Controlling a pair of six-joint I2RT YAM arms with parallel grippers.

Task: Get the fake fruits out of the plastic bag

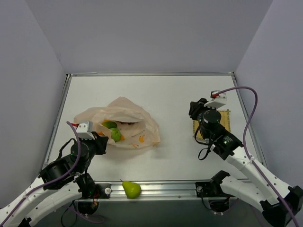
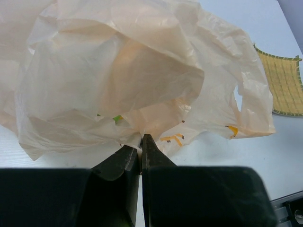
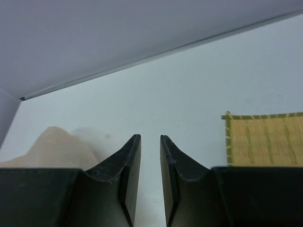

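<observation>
The plastic bag (image 1: 128,116) lies crumpled left of the table's middle, its mouth facing the near left. Two round lime-green fake fruits (image 1: 110,125) (image 1: 115,135) show inside the mouth. My left gripper (image 1: 104,141) is shut on the bag's near edge, and in the left wrist view the film (image 2: 142,71) bunches at the left gripper's tips (image 2: 140,137), with a green sliver of fruit (image 2: 117,118) just beyond. My right gripper (image 1: 194,109) hovers at the right, apart from the bag. Its jaws (image 3: 150,138) stand narrowly open with nothing between them. The bag (image 3: 52,146) is low on the left of that view.
A green pear-shaped fruit (image 1: 131,189) lies outside the bag on the metal rail at the near edge. A yellow woven mat (image 1: 228,120) (image 3: 265,139) (image 2: 284,85) lies under the right arm. Grey walls close in the table on three sides.
</observation>
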